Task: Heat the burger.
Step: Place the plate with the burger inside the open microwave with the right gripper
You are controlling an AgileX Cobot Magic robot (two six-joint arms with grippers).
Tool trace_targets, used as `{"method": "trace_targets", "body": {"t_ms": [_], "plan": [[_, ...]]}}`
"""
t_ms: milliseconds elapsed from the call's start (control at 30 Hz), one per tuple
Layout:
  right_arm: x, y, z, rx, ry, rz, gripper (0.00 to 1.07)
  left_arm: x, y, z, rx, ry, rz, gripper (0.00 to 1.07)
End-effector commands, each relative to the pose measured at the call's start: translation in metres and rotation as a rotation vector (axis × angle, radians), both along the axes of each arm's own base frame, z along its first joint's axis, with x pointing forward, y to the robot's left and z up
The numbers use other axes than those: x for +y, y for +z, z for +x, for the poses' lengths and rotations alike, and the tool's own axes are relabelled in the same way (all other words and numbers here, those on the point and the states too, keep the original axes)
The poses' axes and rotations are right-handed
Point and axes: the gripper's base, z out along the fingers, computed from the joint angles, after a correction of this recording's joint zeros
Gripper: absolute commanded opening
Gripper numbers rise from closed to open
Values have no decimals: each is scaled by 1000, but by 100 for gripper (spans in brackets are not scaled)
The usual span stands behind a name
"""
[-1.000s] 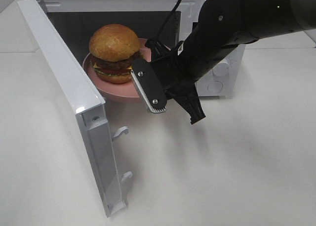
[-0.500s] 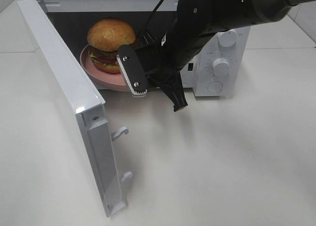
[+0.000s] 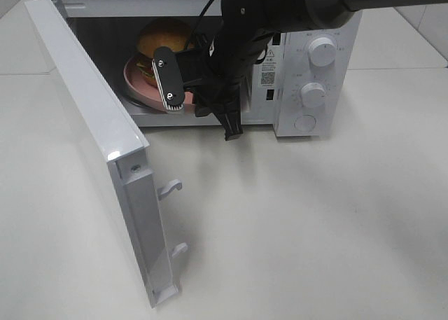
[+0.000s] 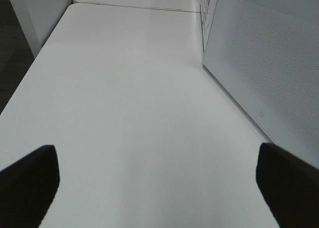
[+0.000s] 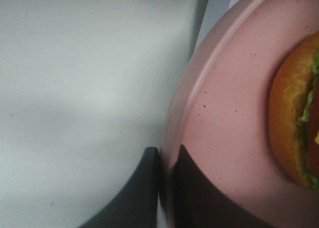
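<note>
The burger (image 3: 162, 34), with a golden-brown bun, sits on a round pink plate (image 3: 137, 82) just inside the open white microwave (image 3: 301, 124). My right gripper (image 3: 173, 99) is shut on the plate's near rim, and the dark arm hides part of plate and burger. The right wrist view shows the two dark fingers of the right gripper (image 5: 164, 155) pinching the pink plate (image 5: 219, 103), with the burger (image 5: 294, 123) at the edge of the picture. My left gripper (image 4: 159, 183) stands open over bare table, nothing between its fingertips (image 4: 30, 173).
The microwave door (image 3: 91, 117) is swung wide open toward the front left, its latch hooks (image 3: 170, 188) pointing right. Two knobs (image 3: 321, 51) and a button sit on the control panel at right. White table (image 3: 301, 222) spreads in front.
The right arm has carried the plate with the burger back and to the left, from in front of the opening into the microwave cavity. The left gripper has stayed open.
</note>
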Motion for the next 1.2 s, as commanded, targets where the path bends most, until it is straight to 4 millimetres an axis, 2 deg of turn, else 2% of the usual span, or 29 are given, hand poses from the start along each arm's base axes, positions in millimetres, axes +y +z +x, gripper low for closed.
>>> {"method": "trace_targets", "body": {"t_ms": [33, 433, 733, 967, 1133, 1167, 1200], "plan": [[8, 13, 13, -80, -8, 59, 0, -1, -1, -2, -11, 0, -5, 100], [24, -1, 35, -47, -79, 81, 0, -1, -1, -2, -11, 0, -5, 100], [23, -2, 39, -61, -79, 68, 4, -1, -1, -2, -11, 0, -5, 100], [23, -2, 39, -44, -120, 85, 14, -1, -1, -2, -11, 0, -5, 100], [22, 4, 37, -51, -124, 93, 31, -1, -1, -2, -11, 0, -5, 100], [22, 4, 37, -51, -124, 93, 31, -1, -1, -2, -11, 0, -5, 100], [21, 6, 36, -51, -127, 96, 37, -1, -1, -2, -11, 0, -5, 100]]}}
